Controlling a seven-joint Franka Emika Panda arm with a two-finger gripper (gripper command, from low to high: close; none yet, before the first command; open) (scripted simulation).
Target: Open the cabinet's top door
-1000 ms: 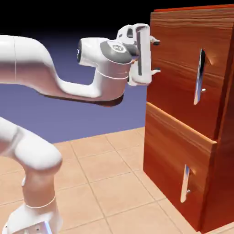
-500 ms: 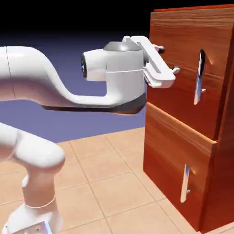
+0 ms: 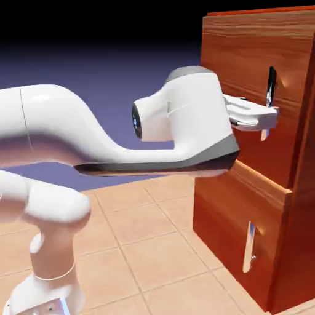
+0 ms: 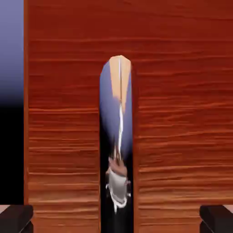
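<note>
The gripper [image 3: 261, 119] is found spread wide and empty, level with the lower part of the top door's handle [image 3: 269, 98]. In the hand view the handle [image 4: 117, 150] is seen dead ahead, centred between the two fingertips [image 4: 16, 217], with neither tip touching it. The top door [image 3: 246, 92] is judged shut, flush with the cabinet [image 3: 234, 203].

Risks noted:
- A closure made short of the bar would catch nothing. From the exterior view the fingers appear at or just before the handle; how far they reach past it cannot be told.
- If the hand is driven further ahead, the tips may be pressed against the door face behind the bar, since little room is seen there.
- If the pull is made straight back while the door swings on a hinge, the bar may be slid out of the grip. The hinge side cannot be told.

Surroundings:
- Below the gripper, the lower panel [image 3: 237, 227] with its small handle [image 3: 249, 247] is seen, well apart and not to be mistaken for the target.
- The tiled floor [image 3: 147, 240] lies far below.
- Nothing is seen between the fingers and the handle.
</note>
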